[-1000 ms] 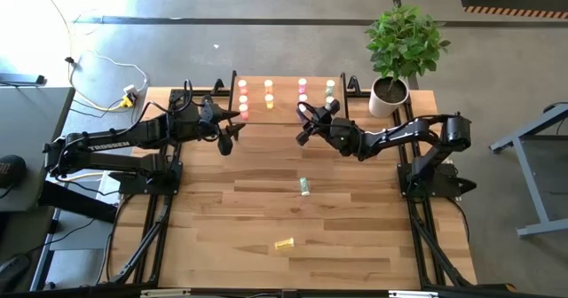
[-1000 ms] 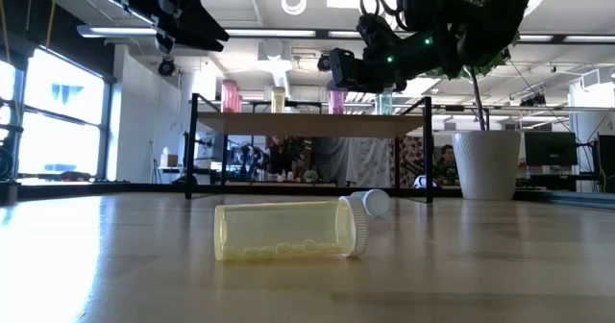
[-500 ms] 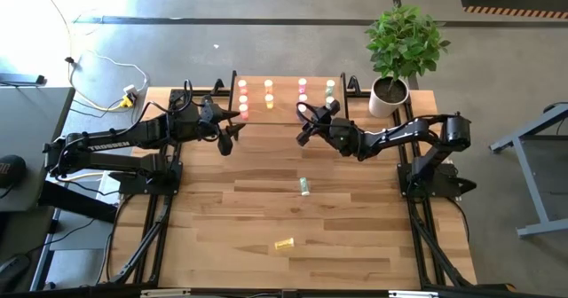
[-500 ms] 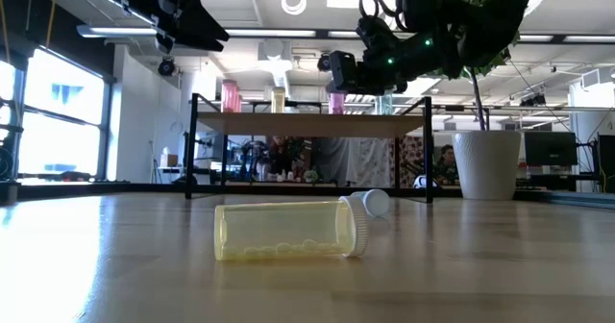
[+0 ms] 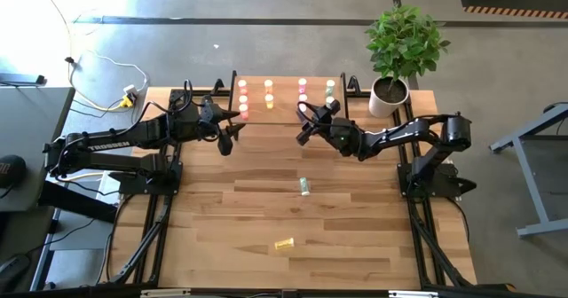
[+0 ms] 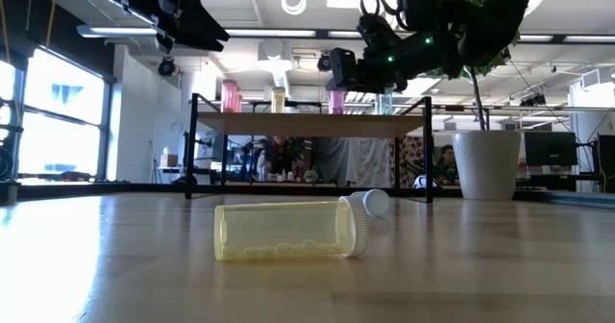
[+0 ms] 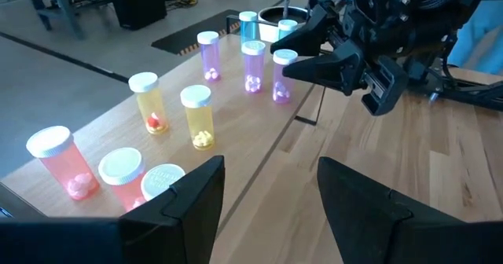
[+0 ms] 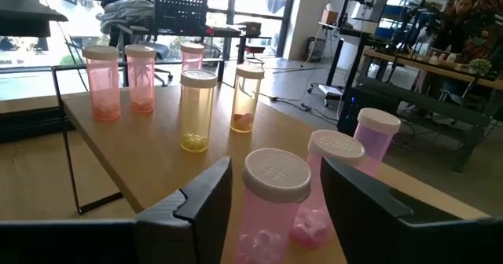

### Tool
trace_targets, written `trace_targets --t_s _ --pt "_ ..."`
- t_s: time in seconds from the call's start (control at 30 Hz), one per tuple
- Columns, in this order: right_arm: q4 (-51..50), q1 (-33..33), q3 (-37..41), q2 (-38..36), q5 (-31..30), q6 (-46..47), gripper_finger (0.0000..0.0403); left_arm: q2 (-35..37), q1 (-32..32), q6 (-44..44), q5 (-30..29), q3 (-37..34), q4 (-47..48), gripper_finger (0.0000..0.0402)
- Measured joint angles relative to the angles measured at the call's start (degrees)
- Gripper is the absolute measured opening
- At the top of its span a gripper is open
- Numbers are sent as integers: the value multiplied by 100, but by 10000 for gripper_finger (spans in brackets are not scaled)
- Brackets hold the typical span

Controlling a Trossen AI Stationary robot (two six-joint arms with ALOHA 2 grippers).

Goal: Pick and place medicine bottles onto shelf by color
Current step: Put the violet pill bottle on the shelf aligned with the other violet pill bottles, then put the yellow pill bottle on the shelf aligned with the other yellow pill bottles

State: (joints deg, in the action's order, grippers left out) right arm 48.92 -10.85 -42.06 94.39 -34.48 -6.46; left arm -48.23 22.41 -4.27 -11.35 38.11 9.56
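Observation:
The shelf (image 5: 284,105) stands at the table's far edge and carries upright bottles in columns: red-orange (image 5: 242,97), yellow (image 5: 268,95), pink (image 5: 302,90) and pale green (image 5: 330,90). My right gripper (image 5: 303,123) is open at the shelf's near edge. Its fingers stand on either side of an upright pink bottle (image 8: 272,209) on the shelf, with a thin gap showing on each side. This bottle also shows in the left wrist view (image 7: 281,79). My left gripper (image 5: 229,131) is open and empty, above the table by the shelf's near left corner. A pale green bottle (image 5: 304,186) and a yellow bottle (image 5: 283,243) lie on their sides on the table.
A white plant pot (image 5: 389,94) stands to the right of the shelf. In the low view the lying yellow bottle (image 6: 288,229) is nearest, with the other bottle's cap (image 6: 371,202) behind it. Bare tabletop lies between the shelf and the lying bottles.

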Motion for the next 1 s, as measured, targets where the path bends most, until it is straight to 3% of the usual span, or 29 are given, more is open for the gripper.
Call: trace_targets --t_s 0.17,0.33,1.0 --pt "8 44 0 -2 -57 -2 187 0 0 0 0 0 1 195" --pt "11 181 0 -7 -550 -39 187 0 0 0 0 0 0 195" --pt "153 356 4 -288 -749 -556 187 2 7 1 -151 0 -2 195"
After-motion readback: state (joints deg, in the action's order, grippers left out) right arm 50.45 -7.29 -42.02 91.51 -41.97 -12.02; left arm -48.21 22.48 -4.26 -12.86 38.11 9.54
